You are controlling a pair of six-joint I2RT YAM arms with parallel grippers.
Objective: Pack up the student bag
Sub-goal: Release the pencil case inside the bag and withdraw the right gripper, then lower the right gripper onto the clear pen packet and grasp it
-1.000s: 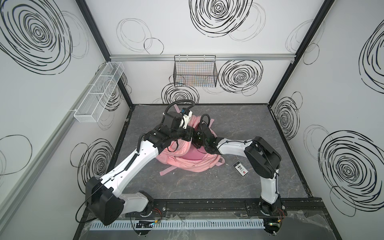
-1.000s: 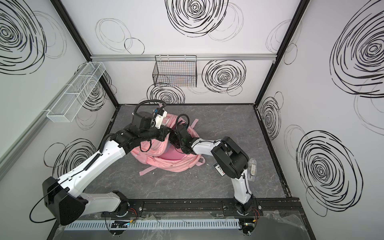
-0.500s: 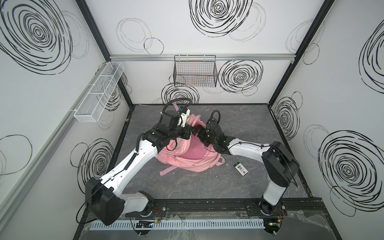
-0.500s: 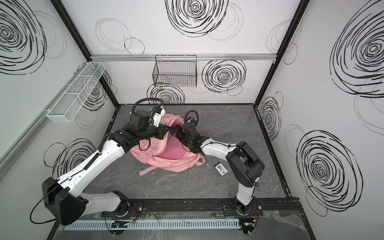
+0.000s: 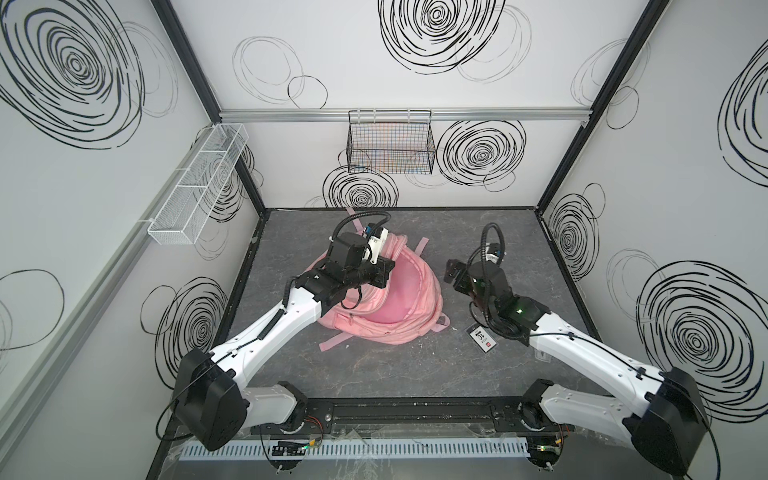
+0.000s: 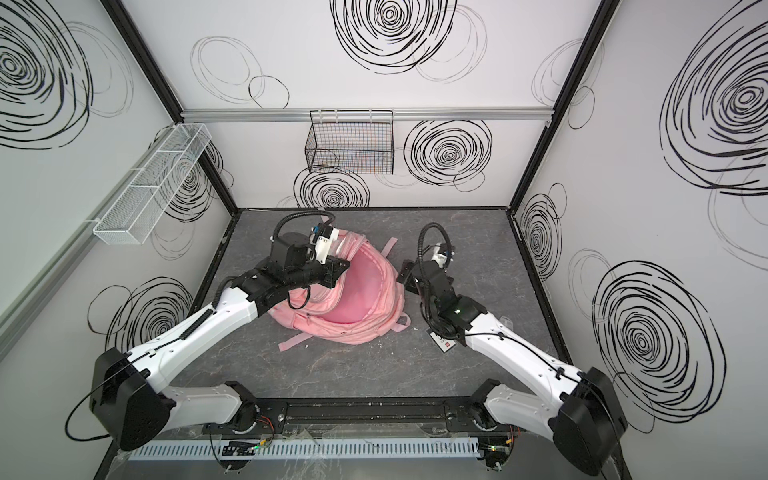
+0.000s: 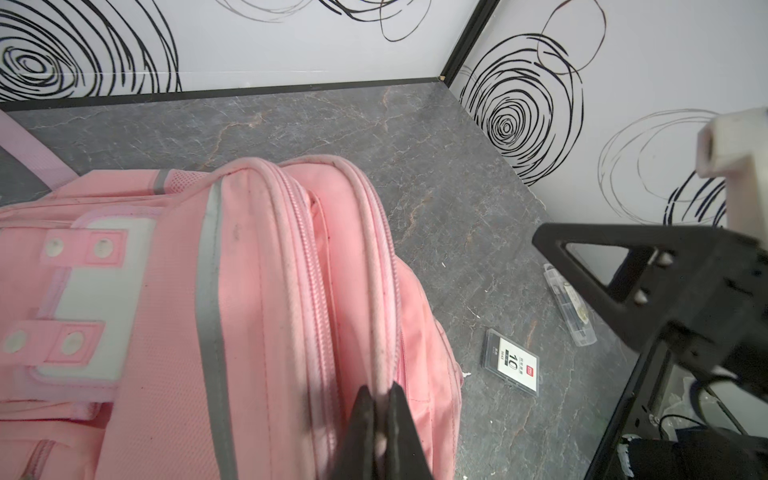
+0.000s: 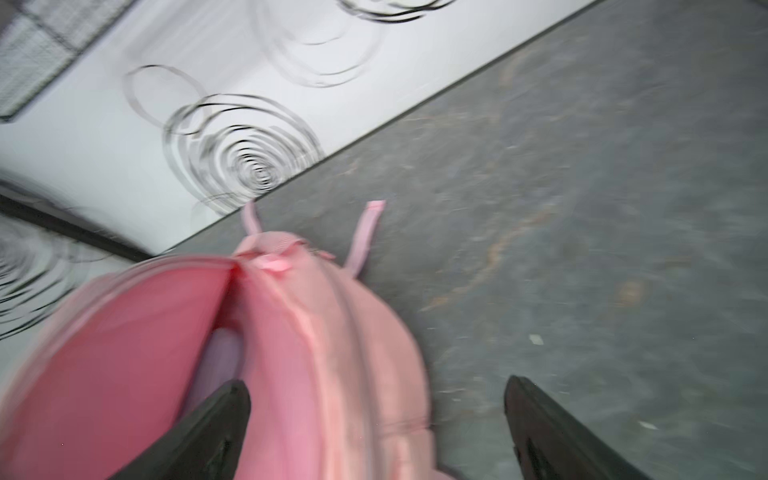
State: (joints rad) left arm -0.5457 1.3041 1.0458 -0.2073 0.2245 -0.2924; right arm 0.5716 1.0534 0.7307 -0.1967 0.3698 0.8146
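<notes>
The pink student bag [image 5: 399, 309] lies in the middle of the floor with its main compartment gaping, in both top views [image 6: 361, 309]. My left gripper [image 7: 379, 397] is shut on the pale piping of the bag's [image 7: 249, 291] opening and holds that rim up; in a top view the left gripper [image 5: 384, 272] is over the middle of the bag, at the left edge of its opening. My right gripper [image 8: 376, 384] stands open and empty, just right of the bag [image 8: 316, 332] and clear of it in a top view [image 5: 451, 272]. A lilac item [image 8: 220, 353] shows inside the compartment.
A small flat case with a "10" label [image 5: 482, 338] lies on the floor right of the bag, under my right arm. A clear plastic case [image 7: 569, 309] lies beyond it. A black wire basket [image 5: 390, 143] hangs on the back wall, a white mesh shelf [image 5: 199, 187] on the left wall.
My right gripper has drawn back out of the bag to the right and opened wide. The left gripper has kept its hold on the rim.
</notes>
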